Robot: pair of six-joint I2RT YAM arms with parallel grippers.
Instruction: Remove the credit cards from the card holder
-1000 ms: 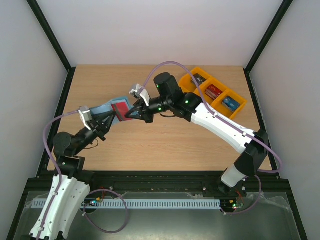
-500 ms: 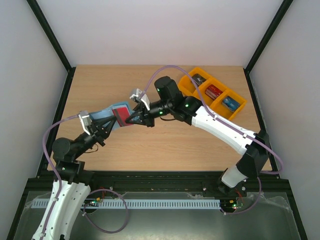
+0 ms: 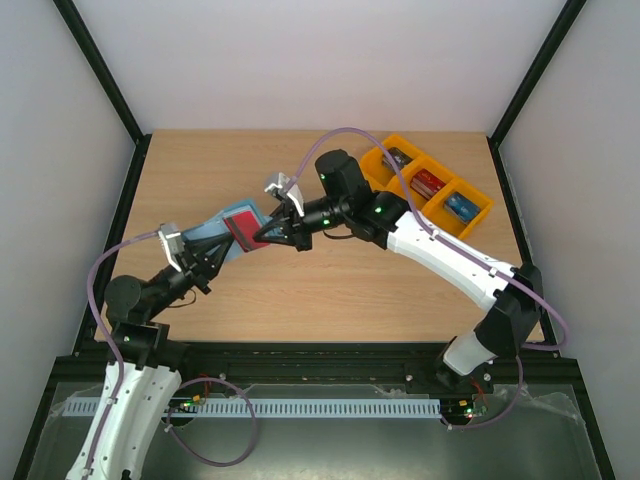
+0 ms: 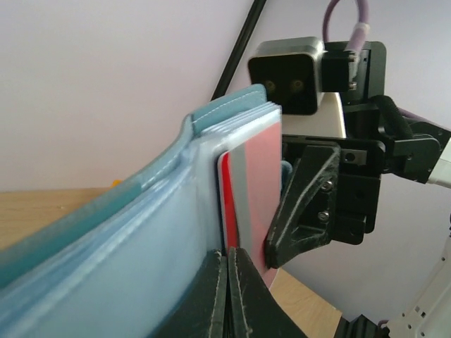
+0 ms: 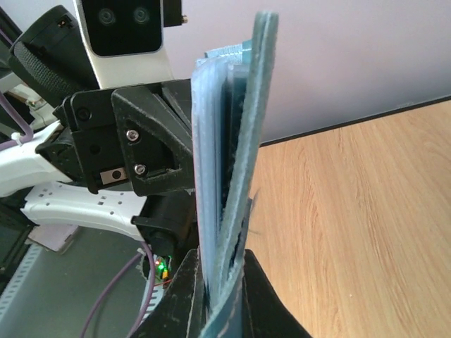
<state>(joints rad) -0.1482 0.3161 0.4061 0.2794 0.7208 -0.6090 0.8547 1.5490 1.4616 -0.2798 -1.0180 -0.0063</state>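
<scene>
Step in hand: extraction of a card, with the pull itself not yet made. The card holder (image 3: 215, 228) is held clear of the table (image 3: 330, 290), left of centre, stretched between the 2 arms. The left gripper (image 3: 222, 244) is closed narrow at the exposed edge of the red card; its wrist view shows the 2 fingers almost meeting, with the card's edge at their tips and the light blue leaves beside them. The right gripper (image 3: 263, 236) is closed narrow on the opposite edge of the holder. Its own view shows only the teal cover and the pale leaves pinched between the fingers. The left wrist view shows 1 right finger pressed flat on the face of the red card (image 3: 243, 225). This card stands partly out of its pocket, its outer edge exposed. The right grip has the cover and leaves, not the card alone. No other card in the holder can be made out. Judgement: the next move calls for the right arm to keep the holder fixed while the left draws the card straight along the pocket line. If cover and leaves are caught in the same pinch, the left must first regrip on the card only, or the whole holder will follow. The orange tray (image 3: 478, 214) stands well apart at far right and is the probable place to put the card.
</scene>
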